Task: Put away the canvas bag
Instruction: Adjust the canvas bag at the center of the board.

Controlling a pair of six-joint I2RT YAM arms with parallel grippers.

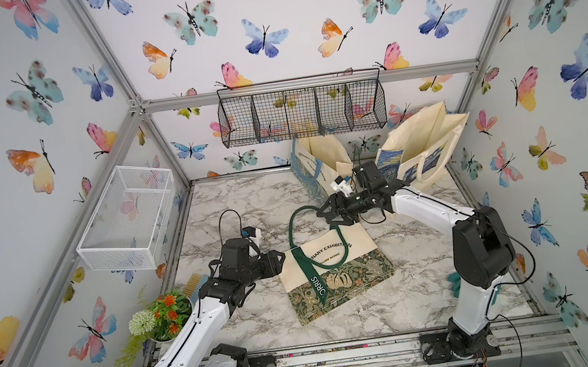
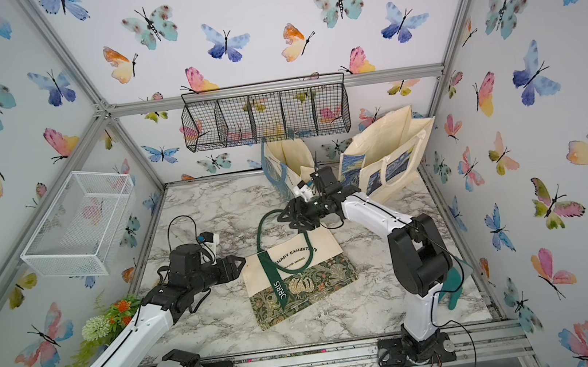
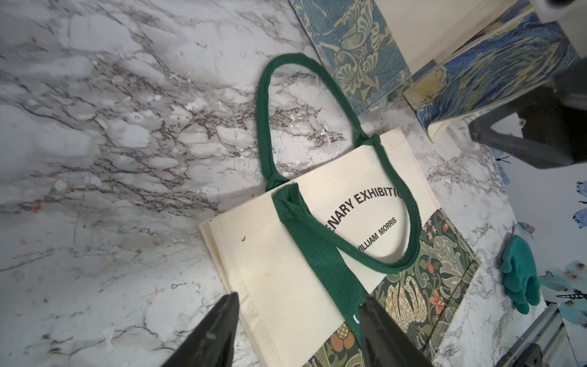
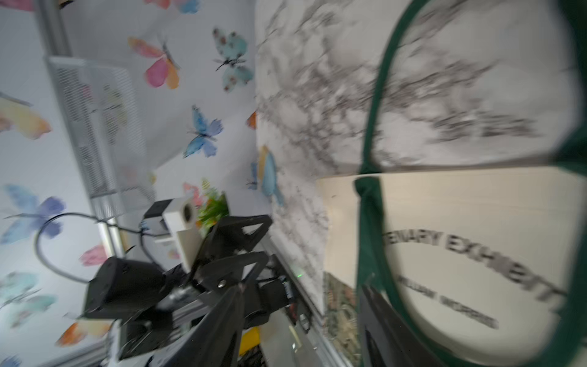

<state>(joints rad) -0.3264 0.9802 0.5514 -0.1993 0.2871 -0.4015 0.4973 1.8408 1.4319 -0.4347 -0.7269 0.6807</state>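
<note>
Found flat near the middle of the worktop [image 1: 242, 206]: the canvas bag [image 1: 333, 271], cream top toward the back edge, patterned band toward the front, long axis skewed slightly toward the back right corner. One green handle [image 1: 291, 230] looped out over bare marble toward the back; the second folded down across the printed face.

Left tool [image 1: 280, 263]: just beside the bag's left edge, level with its mouth. Jaws well apart, gripping nothing. In the left wrist view, fingers [image 3: 219, 333] straddling the bag's near corner, cloth between them but not pinched.

Right tool [image 1: 326, 213]: at the crown of the outstretched handle, behind the bag. Jaws apart in the right wrist view, with the strap close by one finger [image 4: 374, 333]. No clamp visible, and contact impossible to tell through the blur.

Judged the deciding relation: strap crown at the right tool, cloth body at the left. Right arm therefore nearer for lifting by the handle, left arm for steadying the panel.

Plain only in the left wrist view: both strap roots and a teal glove [image 3: 521, 270] by the right edge. Given only by the top views: the black wire basket [image 1: 239, 122] on the back wall. Likely destination not to be told.
</note>
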